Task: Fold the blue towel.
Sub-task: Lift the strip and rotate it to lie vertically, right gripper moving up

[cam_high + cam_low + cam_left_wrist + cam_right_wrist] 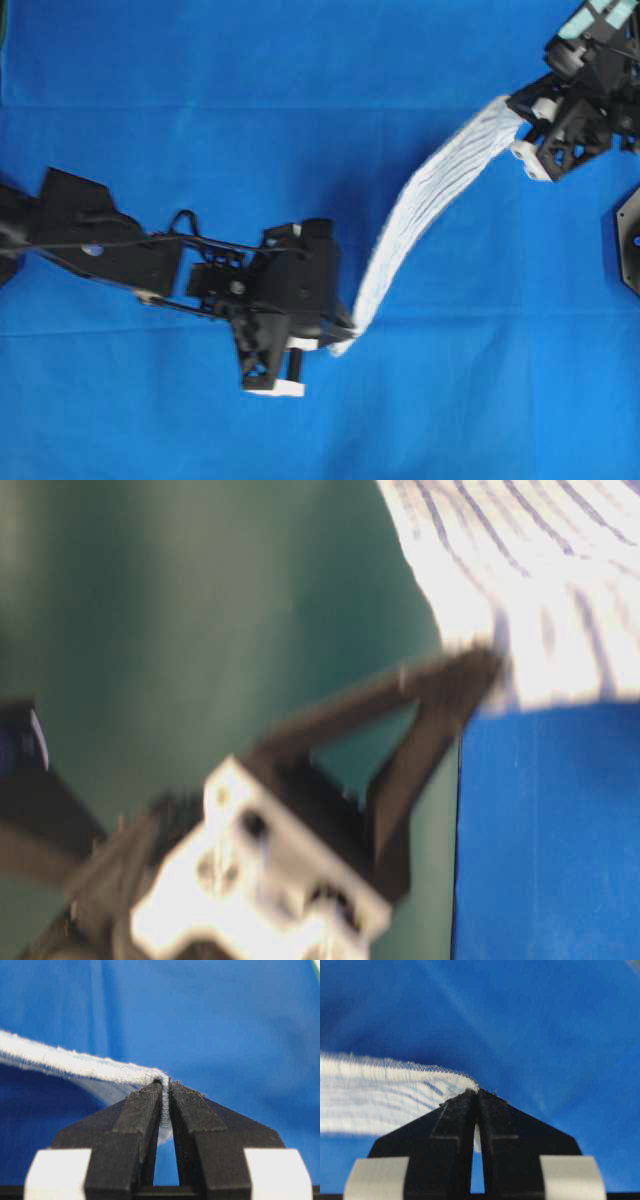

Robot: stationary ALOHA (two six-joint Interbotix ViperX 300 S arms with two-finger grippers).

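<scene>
1. I see the blue towel (pixel 430 215) hanging as a slack band in the air between the two arms, clear of the desk (pixel 200 60) with its blue cover; one end sits at the left gripper (pixel 340 335) near the middle, the other at the right gripper (pixel 520 120) at the far right.
2. Left fingers (pixel 145 1110) are pressed together on only a thin edge of the cloth; right fingers (pixel 455 1120) are likewise clamped on a corner tip; I judge either pinch could slip if the arms pull apart and draw the band taut.
3. The towel looks spread and fairly smooth along its length; laid down like this, it may land flat rather than creased, helping the fold.
4. The table-level view is blurred; I cannot judge the height above the desk from it.
</scene>
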